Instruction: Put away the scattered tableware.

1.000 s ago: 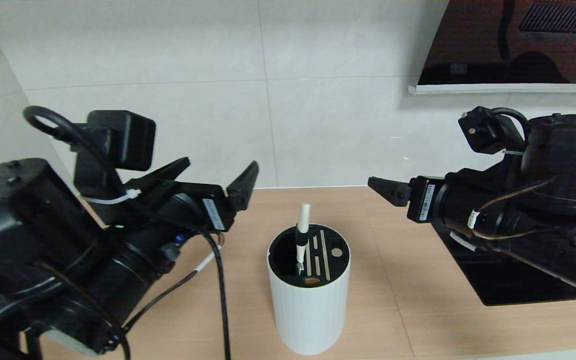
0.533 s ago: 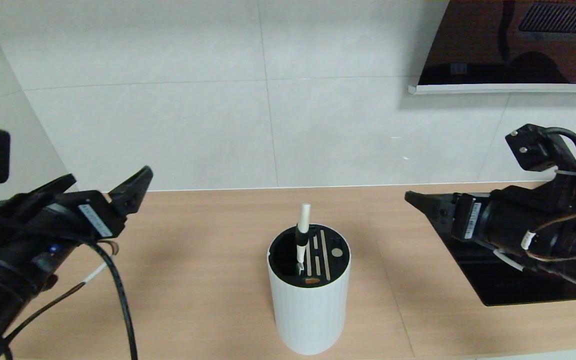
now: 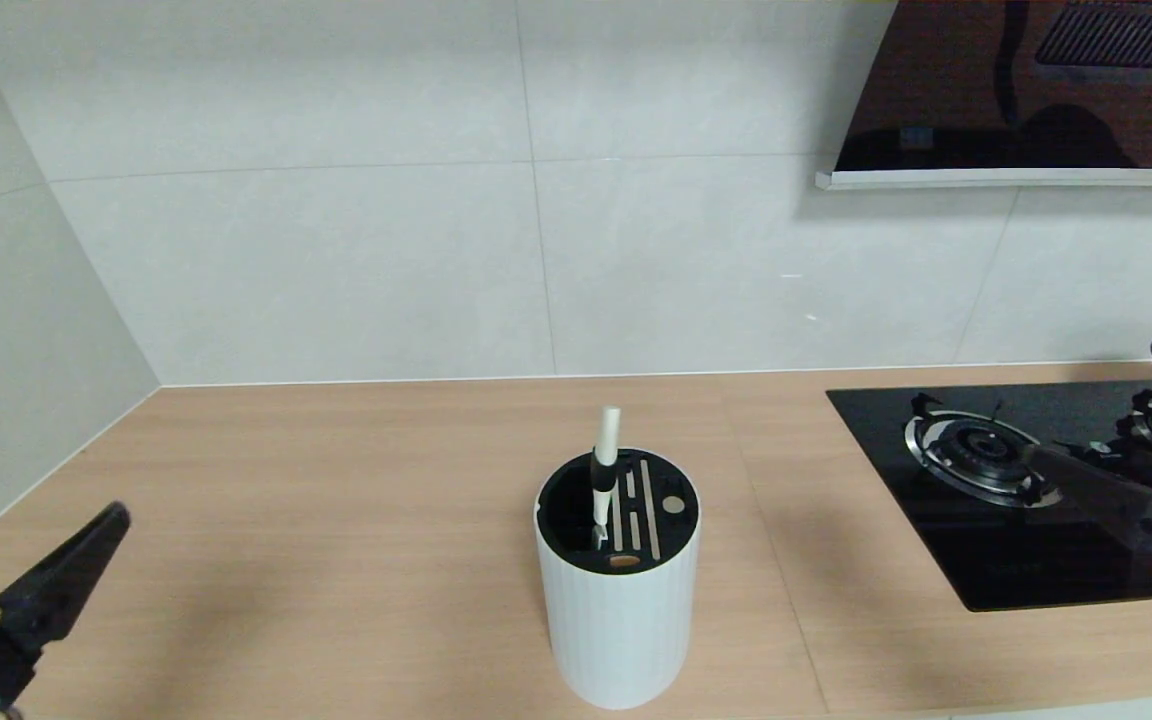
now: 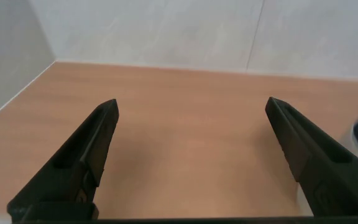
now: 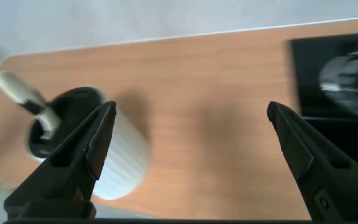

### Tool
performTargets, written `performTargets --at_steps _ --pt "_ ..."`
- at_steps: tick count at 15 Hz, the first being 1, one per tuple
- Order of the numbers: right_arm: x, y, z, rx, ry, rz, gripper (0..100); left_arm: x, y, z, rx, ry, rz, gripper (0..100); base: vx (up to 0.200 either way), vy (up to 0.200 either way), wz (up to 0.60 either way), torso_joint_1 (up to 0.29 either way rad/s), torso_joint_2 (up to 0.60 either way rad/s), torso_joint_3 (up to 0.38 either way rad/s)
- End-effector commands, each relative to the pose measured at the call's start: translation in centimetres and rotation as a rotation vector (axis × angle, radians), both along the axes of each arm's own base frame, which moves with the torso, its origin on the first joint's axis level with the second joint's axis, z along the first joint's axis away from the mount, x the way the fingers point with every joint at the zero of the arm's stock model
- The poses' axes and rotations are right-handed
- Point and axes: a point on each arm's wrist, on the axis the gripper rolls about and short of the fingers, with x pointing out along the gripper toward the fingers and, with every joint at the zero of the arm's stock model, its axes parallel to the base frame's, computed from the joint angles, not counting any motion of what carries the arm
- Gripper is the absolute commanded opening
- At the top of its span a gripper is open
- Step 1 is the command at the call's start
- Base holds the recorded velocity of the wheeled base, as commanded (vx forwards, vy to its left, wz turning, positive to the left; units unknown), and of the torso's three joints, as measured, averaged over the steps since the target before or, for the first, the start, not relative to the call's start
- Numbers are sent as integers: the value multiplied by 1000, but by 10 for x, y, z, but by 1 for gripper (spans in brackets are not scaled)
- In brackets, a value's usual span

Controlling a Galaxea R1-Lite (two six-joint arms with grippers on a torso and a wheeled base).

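White ribbed holder [image 3: 619, 600] stands on the wooden counter [image 3: 356, 480], at 6 o'clock in the head view. The white-handled utensil [image 3: 605, 450] is stowed in it, near upright, with its tip down in the open well of the black insert [image 3: 671, 525], just beside the narrow slots. The gas hob [image 3: 946, 540] lies at 3 o'clock from the holder.

The left gripper [image 4: 191, 106] sits low at 8 o'clock from the holder, well apart from it, jaws spread wide and holding nothing. The right gripper [image 5: 190, 107] sits at 3 o'clock over the hob edge, also spread wide and empty.

Judged step: the piece is in and both arms are standing off, so this is a clearing or parking step.

To do it well:
- Keep both arms low and wide of the holder.
- The handle sticks up above the rim, so a sweep past it could tip the utensil or the tall holder.
- For another piece, come in from above the open well, not the slots.
- Hold the piece vertical and let go only once its tip is inside.
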Motion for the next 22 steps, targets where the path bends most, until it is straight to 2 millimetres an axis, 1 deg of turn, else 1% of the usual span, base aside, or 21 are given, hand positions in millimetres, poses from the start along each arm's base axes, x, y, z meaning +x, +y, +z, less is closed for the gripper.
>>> performTargets --at_steps 1,3,4,5,6,7,9,10,11,13,14,15,16,17,18,19,20,21,22 --pt "-51 -33 0 -18 -133 -143 100 -63 19 -5 -28 -109 -40 100 0 0 0 0 0 0" --pt "-86 -43 -3 -62 -201 -164 100 -90 25 -9 -23 -111 -31 100 0 0 0 0 0 0" --pt "-92 -45 -4 -77 -215 -171 100 -94 26 -9 -25 -120 -32 100 0 0 0 0 0 0" --pt "-114 -51 -12 -118 -251 -235 100 -109 27 -16 -2 -141 -53 100 0 0 0 0 0 0" --pt "-126 -52 -15 -120 -279 -272 100 -116 27 -20 19 -169 -44 100 0 0 0 0 0 0" --pt "-135 -53 -18 -131 -307 -295 100 -121 27 -23 29 -189 -26 100 0 0 0 0 0 0" --pt "-155 -55 -26 -188 -396 -321 100 -122 26 -23 35 -201 3 100 0 0 0 0 0 0" --pt "-160 -56 -30 -202 -409 -327 100 -122 25 -23 35 -204 10 100 0 0 0 0 0 0" --pt "-160 -56 -30 -200 -405 -336 100 -122 24 -24 38 -202 32 100 0 0 0 0 0 0" --pt "-160 -56 -30 -196 -406 -359 100 -127 21 -33 56 -222 92 100 0 0 0 0 0 0" --pt "-162 -54 -33 -207 -407 -402 100 -128 19 -46 97 -214 83 100 0 0 0 0 0 0" --pt "-166 -52 -38 -214 -421 -419 100 -125 19 -51 90 -201 99 100 0 0 0 0 0 0" --pt "-167 -50 -53 -229 -412 -401 100 -122 20 -56 66 -193 114 100 0 0 0 0 0 0" --pt "-162 -50 -62 -234 -375 -405 100 -119 20 -61 64 -173 113 100 0 0 0 0 0 0" --pt "-155 -50 -75 -240 -323 -401 100 -113 20 -73 65 -129 110 100 0 0 0 0 0 0" --pt "-148 -50 -91 -246 -264 -385 100 -106 20 -91 68 -76 99 100 0 0 0 0 0 0" --pt "-143 -50 -103 -252 -225 -373 100 -101 19 -103 69 -49 86 100 0 0 0 0 0 0" --pt "-140 -50 -118 -258 -143 -342 100 -98 18 -106 27 -89 14 100 0 0 0 0 0 0" --pt "-140 -49 -118 -228 -128 -318 100 -97 17 -108 -8 -75 -25 100 0 0 0 0 0 0"
